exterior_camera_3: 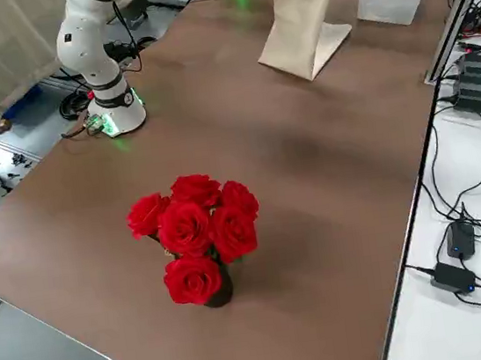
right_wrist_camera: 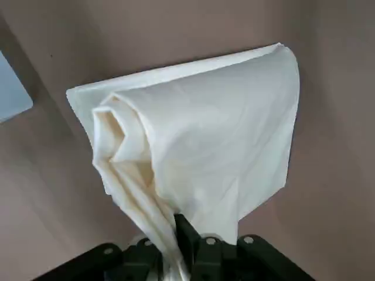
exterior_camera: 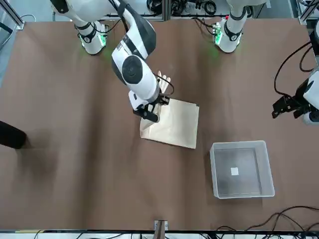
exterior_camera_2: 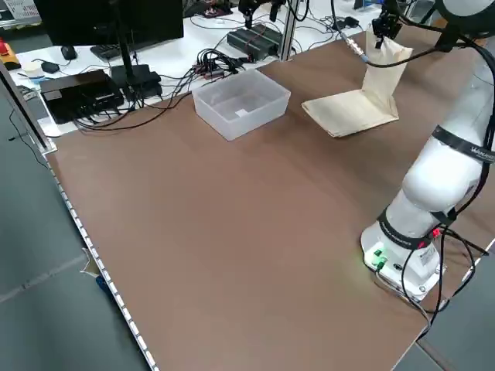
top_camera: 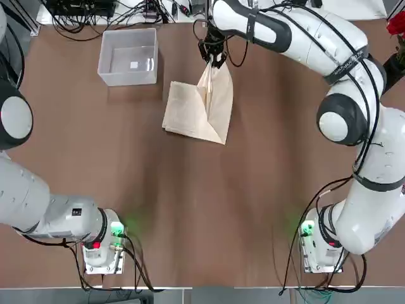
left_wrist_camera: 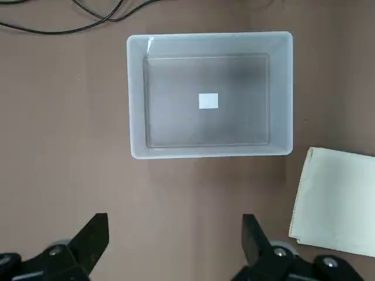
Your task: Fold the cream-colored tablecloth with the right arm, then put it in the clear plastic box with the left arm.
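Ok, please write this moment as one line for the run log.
right pincer: shut on tablecloth edge, lifted | left pincer: open, above table | clear box: empty

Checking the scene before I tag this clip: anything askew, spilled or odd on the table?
Only the vase of red roses, standing alone on the table's right side, unrelated to the job. The cream tablecloth has one edge pinched up by the right gripper, mid-fold. The clear box is upright and empty. Left gripper open, hanging above the table beside the box.
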